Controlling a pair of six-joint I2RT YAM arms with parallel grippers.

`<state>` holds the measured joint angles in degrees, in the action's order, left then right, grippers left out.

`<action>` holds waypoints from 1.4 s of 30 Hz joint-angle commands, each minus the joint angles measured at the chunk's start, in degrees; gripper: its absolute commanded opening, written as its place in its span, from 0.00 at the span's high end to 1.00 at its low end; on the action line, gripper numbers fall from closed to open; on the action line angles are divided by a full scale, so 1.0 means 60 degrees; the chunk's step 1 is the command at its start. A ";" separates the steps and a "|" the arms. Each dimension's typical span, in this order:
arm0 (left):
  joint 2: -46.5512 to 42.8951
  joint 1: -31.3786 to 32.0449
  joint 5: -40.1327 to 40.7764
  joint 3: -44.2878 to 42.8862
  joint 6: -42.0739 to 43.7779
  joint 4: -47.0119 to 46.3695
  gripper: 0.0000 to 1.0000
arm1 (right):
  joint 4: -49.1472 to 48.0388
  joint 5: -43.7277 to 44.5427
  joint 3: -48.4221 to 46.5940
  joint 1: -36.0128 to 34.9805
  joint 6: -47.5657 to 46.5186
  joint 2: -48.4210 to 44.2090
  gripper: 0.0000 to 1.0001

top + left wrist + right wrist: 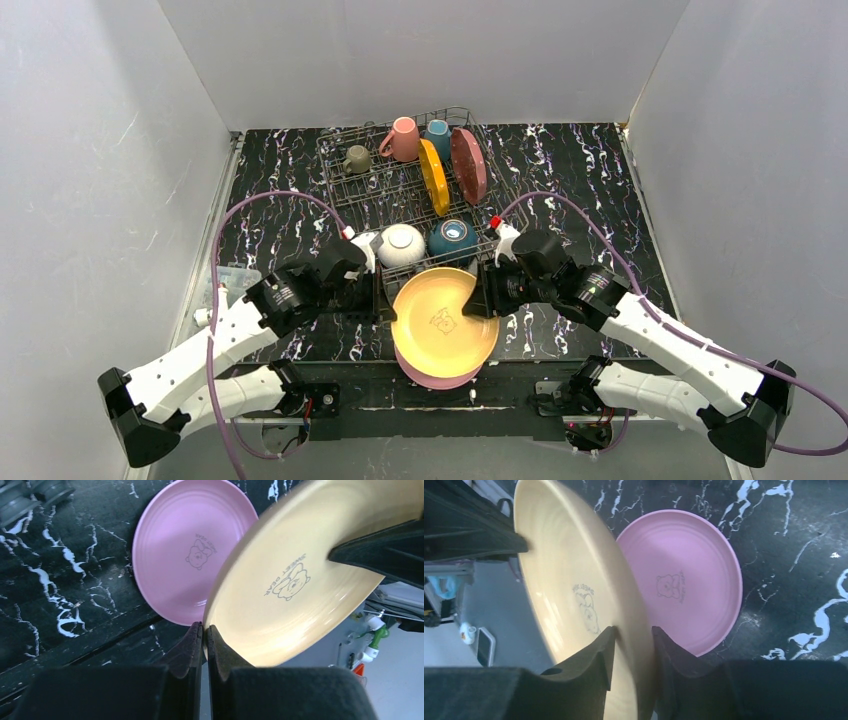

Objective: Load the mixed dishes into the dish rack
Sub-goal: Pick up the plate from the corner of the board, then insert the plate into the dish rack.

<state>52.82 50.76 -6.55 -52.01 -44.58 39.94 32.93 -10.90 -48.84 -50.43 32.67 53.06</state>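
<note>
A pale yellow plate (445, 318) hangs tilted above the table's near edge, over a pink plate (436, 380) that lies flat on the table. My left gripper (384, 296) is shut on the yellow plate's left rim (300, 555), with the rim pinched at its tips (205, 627). My right gripper (482, 297) clasps the right rim (569, 570) between its fingers (634, 632). The pink plate also shows in both wrist views (185, 550) (684, 580). The dish rack (380, 195) holds an orange plate (433, 177), a dark-red plate (468, 165), a white bowl (401, 245), a dark-blue bowl (452, 240) and three mugs.
The olive-grey mug (357, 158), pink mug (403, 138) and teal mug (438, 135) stand at the rack's far end. A clear plastic box (232, 282) sits at the table's left edge. White walls close in on three sides.
</note>
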 commanded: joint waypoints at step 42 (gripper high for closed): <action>-0.3120 -0.0301 0.4564 0.0523 0.3021 0.1691 0.02 | 0.0270 1.0553 -1.4573 -0.0910 -0.4132 1.2242 0.99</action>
<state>34.44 49.23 18.76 -49.54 -27.09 50.46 41.45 46.78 -134.17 -55.61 10.57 123.68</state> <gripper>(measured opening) 0.983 0.243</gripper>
